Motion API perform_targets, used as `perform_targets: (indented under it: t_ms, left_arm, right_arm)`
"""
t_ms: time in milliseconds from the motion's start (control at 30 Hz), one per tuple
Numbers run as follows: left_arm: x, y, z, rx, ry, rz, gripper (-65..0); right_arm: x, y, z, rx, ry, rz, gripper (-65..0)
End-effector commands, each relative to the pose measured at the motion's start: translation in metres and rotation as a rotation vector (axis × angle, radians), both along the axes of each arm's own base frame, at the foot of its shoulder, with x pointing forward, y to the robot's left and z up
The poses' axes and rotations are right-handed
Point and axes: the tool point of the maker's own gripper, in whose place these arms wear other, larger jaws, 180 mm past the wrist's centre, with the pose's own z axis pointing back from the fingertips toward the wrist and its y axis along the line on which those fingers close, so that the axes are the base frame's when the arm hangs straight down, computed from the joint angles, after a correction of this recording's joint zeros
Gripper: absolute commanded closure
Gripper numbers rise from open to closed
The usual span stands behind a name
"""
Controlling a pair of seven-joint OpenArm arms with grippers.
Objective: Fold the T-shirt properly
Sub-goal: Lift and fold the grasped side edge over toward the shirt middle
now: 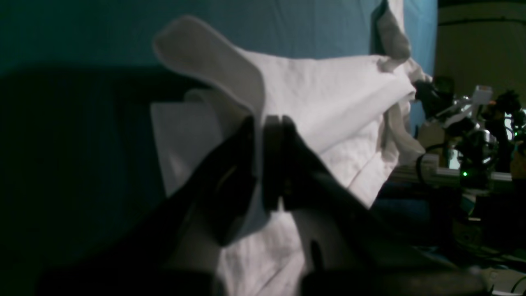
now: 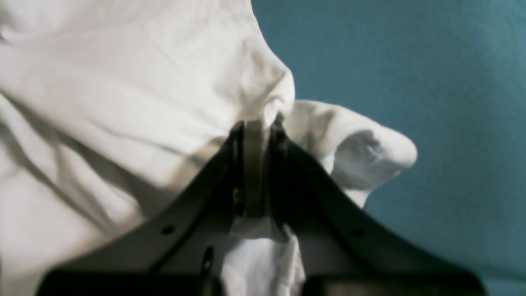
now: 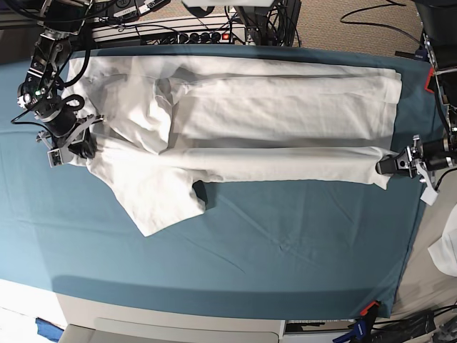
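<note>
While the T-shirt (image 3: 235,132) lies stretched across the surface (image 3: 285,243) | left fingers (image 1: 269,123) clamped on its hem | right fingers (image 2: 254,127) clamped on its shoulder edge

Robotics lab: cloth-covered table (image 3: 300,250), power strip (image 3: 193,36) (cables everywhere), 2 arms.

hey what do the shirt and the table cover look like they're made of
T-shirt: soft white knit, probably cotton, matte; it creases and droops where the left gripper and right gripper pinch it.
Table cover: thin teal woven-looking cloth, matte, with shallow wrinkles; the fibre cannot be told.
</note>
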Motion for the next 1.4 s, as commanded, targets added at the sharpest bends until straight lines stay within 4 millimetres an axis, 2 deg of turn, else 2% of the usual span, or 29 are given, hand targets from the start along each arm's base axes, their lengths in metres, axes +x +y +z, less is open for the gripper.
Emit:
perform_targets:
  t_ms: [0, 267, 400, 733, 1067, 1367]
  left_arm:
    - [0.010, 0.013, 0.019, 0.014, -0.057, 0.013, 0.0]
    - [-0.004, 0.030, 0.015, 0.057, -0.018, 0.009, 0.0]
    - [-0.010, 0.036, 0.015, 0.076, 0.002, -0.006, 0.0]
    - [-0.013, 0.037, 0.013, 0.077, 0.010, -0.006, 0.0]
    - [-0.043, 0.037, -0.012, 0.077, 0.092, -0.009, 0.0]
    - [-0.046, 0.037, -0.014, 0.077, 0.099, -0.009, 0.0]
  right_arm:
    - [0.007, -0.011, 0.016, -0.044, -0.037, -0.005, 0.0]
    - [0.003, -0.022, 0.014, -0.093, 0.005, -0.005, 0.0]
    - [-0.006, -0.025, 0.005, -0.105, 0.063, -0.011, 0.0]
    - [-0.030, -0.021, -0.013, -0.064, 0.131, -0.011, 0.0]
    - [-0.040, -0.023, -0.023, -0.076, 0.200, -0.017, 0.0]
    - [-0.056, -0.025, -0.034, -0.086, 0.272, -0.020, 0.0]
